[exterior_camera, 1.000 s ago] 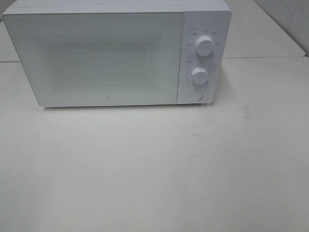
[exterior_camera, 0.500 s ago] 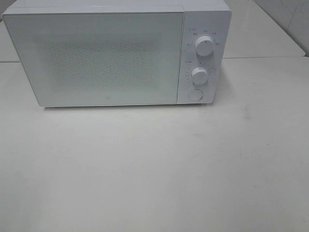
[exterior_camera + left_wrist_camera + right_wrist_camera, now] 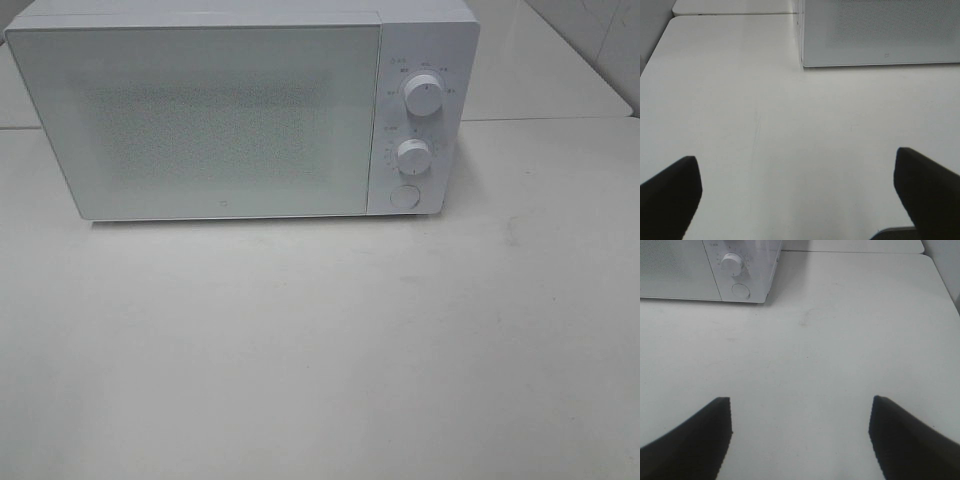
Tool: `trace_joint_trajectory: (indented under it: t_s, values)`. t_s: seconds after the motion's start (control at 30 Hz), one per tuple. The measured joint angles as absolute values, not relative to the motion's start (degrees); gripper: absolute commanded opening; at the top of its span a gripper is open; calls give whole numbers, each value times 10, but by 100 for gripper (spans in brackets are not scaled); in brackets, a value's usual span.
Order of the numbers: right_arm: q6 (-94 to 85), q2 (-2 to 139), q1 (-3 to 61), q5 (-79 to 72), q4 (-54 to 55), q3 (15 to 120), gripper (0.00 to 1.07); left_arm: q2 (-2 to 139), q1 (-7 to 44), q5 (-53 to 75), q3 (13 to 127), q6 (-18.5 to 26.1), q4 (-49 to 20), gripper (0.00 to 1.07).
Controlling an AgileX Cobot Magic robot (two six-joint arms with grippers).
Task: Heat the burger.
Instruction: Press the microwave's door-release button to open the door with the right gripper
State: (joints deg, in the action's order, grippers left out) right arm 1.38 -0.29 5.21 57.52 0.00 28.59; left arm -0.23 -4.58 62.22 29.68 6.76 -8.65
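Note:
The burger is out of view in every frame. A white microwave (image 3: 240, 110) stands at the back of the table with its door shut; its front also shows in the left wrist view (image 3: 880, 32) and its knob corner in the right wrist view (image 3: 737, 270). Neither arm appears in the high view. My left gripper (image 3: 797, 192) is open over bare tabletop, its dark fingertips (image 3: 670, 192) wide apart and empty. My right gripper (image 3: 800, 432) is open too, with nothing between its fingertips (image 3: 905, 435), some way in front of the microwave's control side.
The microwave's control panel carries two round knobs (image 3: 424, 95) (image 3: 412, 156) and a round button (image 3: 404, 196). White tabletop (image 3: 320, 350) stretches in front. A second table edge and a tiled wall lie behind at the right.

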Motion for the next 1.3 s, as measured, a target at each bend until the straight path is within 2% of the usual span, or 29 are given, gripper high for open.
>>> trace_joint_trajectory:
  t_s: [0.37,1.3]
  values:
    - [14,31,52,525,0,305,74,-2,-46,622,297,68,-87,99]
    - [15,414,52,152,0,305,74,-2,-46,622,297,68,-87,99]
